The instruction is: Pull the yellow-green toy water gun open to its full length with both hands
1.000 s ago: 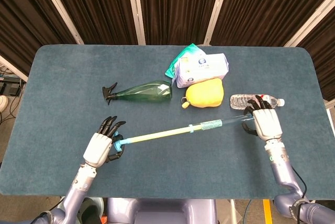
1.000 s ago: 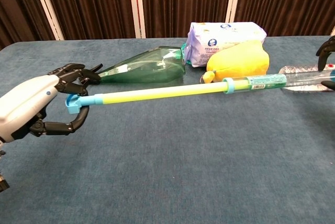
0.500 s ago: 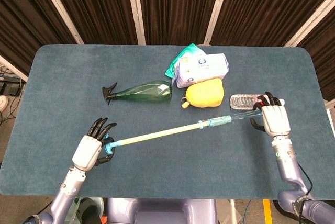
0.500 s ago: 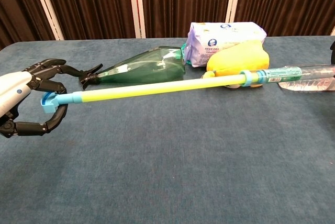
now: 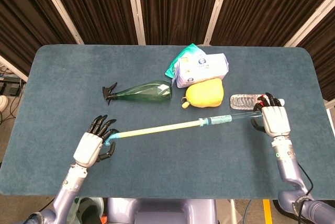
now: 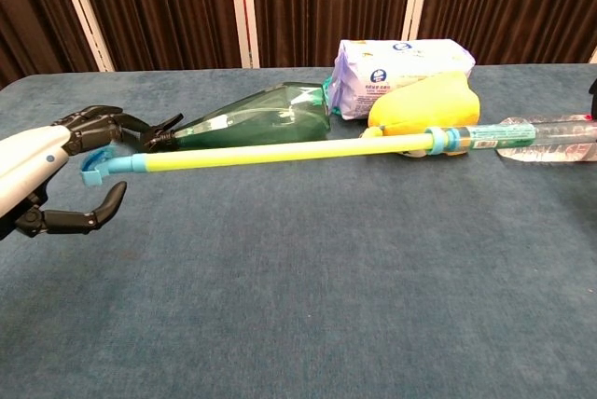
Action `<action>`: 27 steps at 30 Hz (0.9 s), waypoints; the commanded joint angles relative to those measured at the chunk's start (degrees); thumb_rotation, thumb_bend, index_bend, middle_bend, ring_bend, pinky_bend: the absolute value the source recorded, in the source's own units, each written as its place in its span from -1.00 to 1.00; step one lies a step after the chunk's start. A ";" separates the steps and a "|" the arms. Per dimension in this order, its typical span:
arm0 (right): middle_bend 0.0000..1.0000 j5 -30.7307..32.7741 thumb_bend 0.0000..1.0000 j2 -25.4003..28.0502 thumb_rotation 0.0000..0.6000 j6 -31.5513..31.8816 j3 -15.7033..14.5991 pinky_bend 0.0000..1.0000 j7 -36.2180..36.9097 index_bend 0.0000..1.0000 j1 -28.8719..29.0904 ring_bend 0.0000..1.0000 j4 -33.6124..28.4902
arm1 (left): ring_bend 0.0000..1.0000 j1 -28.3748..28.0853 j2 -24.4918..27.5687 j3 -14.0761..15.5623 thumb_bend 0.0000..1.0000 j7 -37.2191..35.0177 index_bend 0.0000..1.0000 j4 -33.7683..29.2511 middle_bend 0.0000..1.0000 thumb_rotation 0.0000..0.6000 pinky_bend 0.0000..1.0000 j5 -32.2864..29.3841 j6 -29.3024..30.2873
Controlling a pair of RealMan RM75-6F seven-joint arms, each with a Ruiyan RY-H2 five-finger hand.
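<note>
The toy water gun (image 5: 167, 127) stretches across the table, a long yellow-green rod (image 6: 280, 154) running from a blue handle (image 6: 91, 171) on the left to a clear barrel (image 5: 235, 118) on the right. My right hand (image 5: 273, 119) grips the barrel's far end. My left hand (image 5: 93, 146) is at the handle with its fingers (image 6: 93, 121) spread above it and the thumb (image 6: 107, 203) apart below it, gripping nothing. In the chest view the right hand is all but cut off at the right edge.
Behind the rod lie a green spray bottle (image 5: 144, 91), a yellow plush (image 5: 205, 93), a pack of wipes (image 5: 201, 69) and a clear water bottle (image 5: 243, 101) beside my right hand. Blue cloth covers the table (image 5: 63, 77).
Both hands drew apart, lengthening the gun. The left thumb then came out of the handle loop and that hand spread, while the handle end swung slightly away from me.
</note>
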 commanded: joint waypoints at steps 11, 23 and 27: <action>-0.49 0.32 0.03 -0.02 1.00 -0.18 -1.19 -0.55 -1.67 0.76 -1.14 -0.78 1.12 | -1.00 0.72 1.51 0.67 -0.66 -0.25 -1.00 -2.22 -0.86 1.00 -0.88 0.01 0.20; -0.95 2.47 -0.22 3.27 1.00 -0.06 -4.13 -0.64 -5.81 -0.50 -5.64 -0.97 -1.92 | -1.00 1.49 4.07 0.29 -0.67 -0.77 -1.00 -4.06 -0.87 1.00 -0.88 -0.88 0.28; -1.00 2.31 -0.80 6.04 1.00 -0.87 -5.00 -0.68 -5.56 -1.00 -6.43 -1.00 -6.18 | -1.00 1.59 4.64 0.13 -0.68 -0.72 -1.00 -4.74 -0.88 1.00 -0.88 -1.13 0.10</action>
